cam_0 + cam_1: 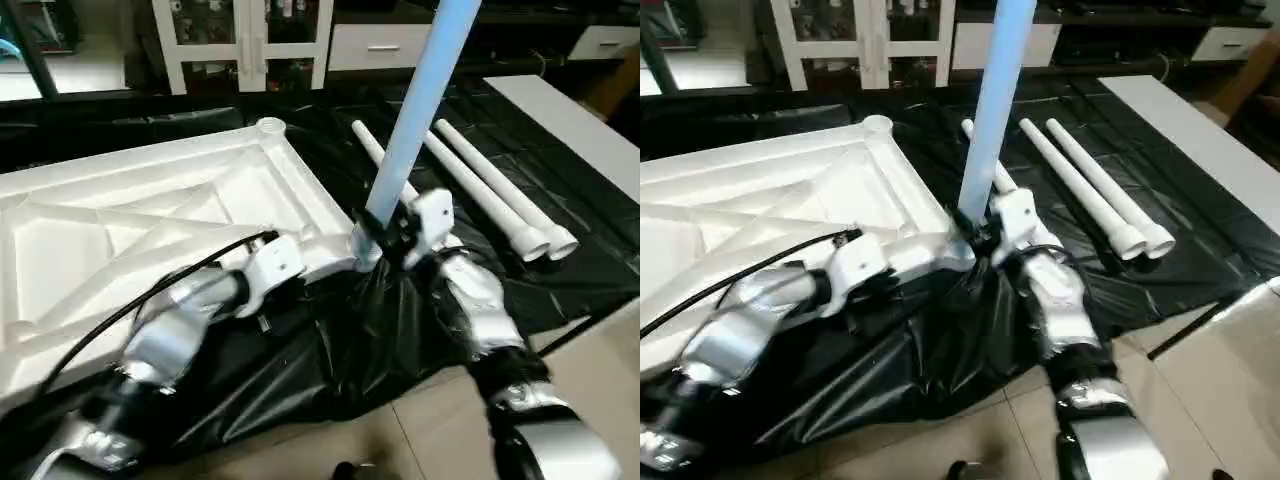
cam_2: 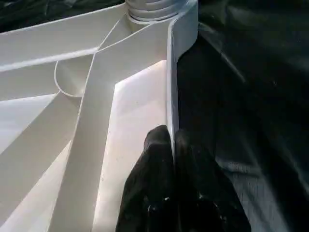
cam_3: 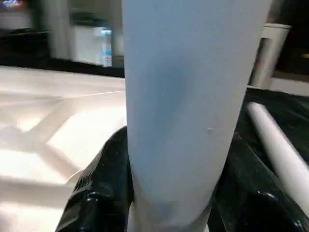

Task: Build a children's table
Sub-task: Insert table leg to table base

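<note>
**Leg held upright at near corner socket; top pinched at its rim**

The white plastic square top (image 1: 150, 215), ribbed underside up, is seen lying on black plastic sheeting (image 1: 330, 350) on a table. Its rim is pinched between the closed black fingers (image 2: 154, 159) of the left gripper (image 2: 173, 140), one finger inside the wall, one outside. A long pale blue tapered tube leg (image 1: 415, 110) is clamped between the fingers (image 3: 104, 179) of the right gripper (image 1: 385, 240) and held nearly upright, its lower end just beyond those fingers at the near corner of the top. Three white tube legs (image 1: 500, 195) lie side by side on the sheeting, the nearest passing close behind the right gripper.

Risks, as judged:
- The leg could be pushed down off-axis, since it leans slightly; jamming or skidding off the socket lip would follow.
- The top could be shifted on the slick sheeting if the rim pinch slips.
- Loose sheeting bunched under the near corner could be trapped beneath it.

Not resolved:
- The near socket itself is hidden behind the right gripper; whether the leg end has entered it cannot be told.
- The leg's upper end is cut off.
- A far corner socket (image 1: 270, 127) is visible, unfilled.
</note>
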Available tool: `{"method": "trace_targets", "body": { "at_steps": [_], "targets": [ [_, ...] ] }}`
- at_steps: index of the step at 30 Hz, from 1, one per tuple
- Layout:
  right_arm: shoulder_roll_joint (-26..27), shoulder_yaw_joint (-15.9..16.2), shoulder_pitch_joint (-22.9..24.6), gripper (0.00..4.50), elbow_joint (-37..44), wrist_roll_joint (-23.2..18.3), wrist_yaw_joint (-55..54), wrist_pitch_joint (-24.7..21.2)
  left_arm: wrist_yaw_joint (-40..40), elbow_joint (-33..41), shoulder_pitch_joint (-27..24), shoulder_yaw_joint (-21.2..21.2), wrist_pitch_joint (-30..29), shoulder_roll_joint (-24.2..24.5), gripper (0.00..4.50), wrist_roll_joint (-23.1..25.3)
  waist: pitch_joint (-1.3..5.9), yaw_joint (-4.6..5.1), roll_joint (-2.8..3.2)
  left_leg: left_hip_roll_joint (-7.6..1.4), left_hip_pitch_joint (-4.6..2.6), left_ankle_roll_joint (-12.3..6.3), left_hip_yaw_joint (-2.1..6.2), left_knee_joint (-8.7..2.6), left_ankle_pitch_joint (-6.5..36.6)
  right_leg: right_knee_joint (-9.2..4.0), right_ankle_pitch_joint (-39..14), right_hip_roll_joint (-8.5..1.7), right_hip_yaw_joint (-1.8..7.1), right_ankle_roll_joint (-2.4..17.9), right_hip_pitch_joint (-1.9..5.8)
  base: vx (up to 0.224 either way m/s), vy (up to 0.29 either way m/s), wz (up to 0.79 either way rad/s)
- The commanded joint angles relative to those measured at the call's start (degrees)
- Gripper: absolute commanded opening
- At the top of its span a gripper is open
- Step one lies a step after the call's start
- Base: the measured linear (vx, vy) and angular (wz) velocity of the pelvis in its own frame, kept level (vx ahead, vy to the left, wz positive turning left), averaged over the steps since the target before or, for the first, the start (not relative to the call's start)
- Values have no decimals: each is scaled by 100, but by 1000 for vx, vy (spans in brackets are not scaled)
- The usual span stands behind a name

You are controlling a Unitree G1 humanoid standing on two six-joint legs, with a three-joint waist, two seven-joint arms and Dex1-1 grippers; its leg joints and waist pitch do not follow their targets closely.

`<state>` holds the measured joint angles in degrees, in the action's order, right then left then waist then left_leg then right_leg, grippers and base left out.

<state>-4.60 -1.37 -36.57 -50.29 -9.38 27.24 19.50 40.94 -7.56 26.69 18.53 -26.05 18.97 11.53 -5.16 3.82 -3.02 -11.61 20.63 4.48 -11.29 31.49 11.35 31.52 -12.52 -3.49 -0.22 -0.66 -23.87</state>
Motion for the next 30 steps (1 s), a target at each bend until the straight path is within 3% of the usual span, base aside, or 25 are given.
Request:
{"method": "trace_targets", "body": {
  "at_steps": [1, 3, 5, 7, 8, 11, 18, 20, 22, 23, 25, 26, 27, 29, 30],
  "targets": [
    [114, -114, 433, 184, -1170, 88, -610, -808, -408, 255, 244, 66, -352, -279, 0, 150, 8, 58, 153, -182, -131, 290, 170, -541, 3407, -486, -2641, -273, 102, 602, -111, 0, 0, 0],
    [230, -408, 316, 184, -1276, -137, -1054, -879, -642, 278, 352, 65, -636, -457, 0, 264, 23, 68, 152, -191, -105, 285, 159, -540, 3167, -444, -2265, -284, 107, 690, -75, 0, 0, 0],
    [263, -496, 283, 184, -1305, -202, -1179, -895, -722, 285, 380, 63, -727, -505, 0, 299, 37, 52, 156, -194, -93, 256, 132, -524, 2952, -428, -1939, -276, 115, 751, -63, 0, 0, 0],
    [324, -644, 189, 184, -1387, -239, -1707, -905, -976, 287, 437, 52, -996, -646, 0, 436, 45, 47, 151, -190, -27, 200, 97, -517, 2470, -370, -1438, -281, 121, 869, 8, 0, 0, 0],
    [340, -681, 169, 184, -1414, -239, -1862, -901, -1032, 281, 440, 48, -1046, -672, 0, 475, 57, 43, 147, -179, -10, 174, 96, -510, 2363, -368, -1432, -282, 106, 867, 33, 0, 0, 0],
    [378, -696, 146, 184, -1446, -187, -1957, -888, -1071, 265, 428, 62, -1098, -674, 0, 507, 46, 38, 151, -184, -40, 152, 75, -494, 2420, -398, -1609, -276, 102, 826, -10, 0, 0, 0],
    [425, -338, 126, 184, -1296, -34, -950, -719, -698, 356, 260, 167, -726, -404, 0, 339, 54, 64, 157, -195, -2, 167, 98, -499, 2441, -371, -1561, -273, 84, 859, 13, 0, 0, 0],
    [342, -160, 105, 184, -1155, 7, -456, -667, -365, 433, 102, 267, -361, -140, 0, 249, 58, 58, 163, -194, -2, 136, 100, -494, 2399, -373, -1483, -272, 76, 899, 28, 0, 0, 0],
    [96, 99, 70, 184, -873, -14, 604, -729, 438, 615, -335, 431, 839, 464, 0, -46, 60, 105, 149, -177, 103, 24, 141, -511, 2392, -358, -1620, -292, 64, 947, 105, 0, 0, 0],
    [11, 130, 61, 184, -785, -84, 966, -825, 746, 692, -501, 465, 1176, 666, 0, -183, 63, 129, 154, -188, 111, 10, 149, -513, 2419, -352, -1730, -307, 79, 940, 101, 0, 0, 0],
    [-204, 196, 76, 184, -610, -215, 1710, -1001, 974, 626, -691, 458, 1528, 987, 0, -224, 70, 127, 155, -195, 48, -31, 138, -491, 2421, -363, -1697, -292, 90, 982, 58, 0, 0, 0],
    [-278, 217, 84, 184, -555, -255, 1964, -1051, 1034, 594, -742, 440, 1623, 1069, 0, -250, 103, 113, 189, -208, -3, -98, 91, -462, 1987, -311, -1066, -271, 102, 1192, 78, 0, 0, 0],
    [-439, 250, 108, 184, -453, -357, 2538, -1199, 1167, 528, -819, 350, 1773, 1170, 0, -372, 108, 116, 160, -207, -19, -155, 65, -452, 1835, -300, -843, -251, 95, 1277, 85, 0, 0, 0],
    [-721, 365, 158, 184, -335, -433, 3406, -1369, 1367, 412, -884, 187, 1933, 1267, 0, -572, 133, 83, 158, -217, -11, -329, 37, -411, 1055, -173, 126, -247, 86, 1589, 181, 0, 0, 0],
    [-827, 416, 166, 184, -348, -422, 3693, -1407, 1416, 358, -873, 139, 1996, 1296, 0, -619, 136, 66, 145, -216, -34, -386, 17, -392, 901, -157, 320, -240, 83, 1642, 179, 55, 22, -3]
  ]
}}
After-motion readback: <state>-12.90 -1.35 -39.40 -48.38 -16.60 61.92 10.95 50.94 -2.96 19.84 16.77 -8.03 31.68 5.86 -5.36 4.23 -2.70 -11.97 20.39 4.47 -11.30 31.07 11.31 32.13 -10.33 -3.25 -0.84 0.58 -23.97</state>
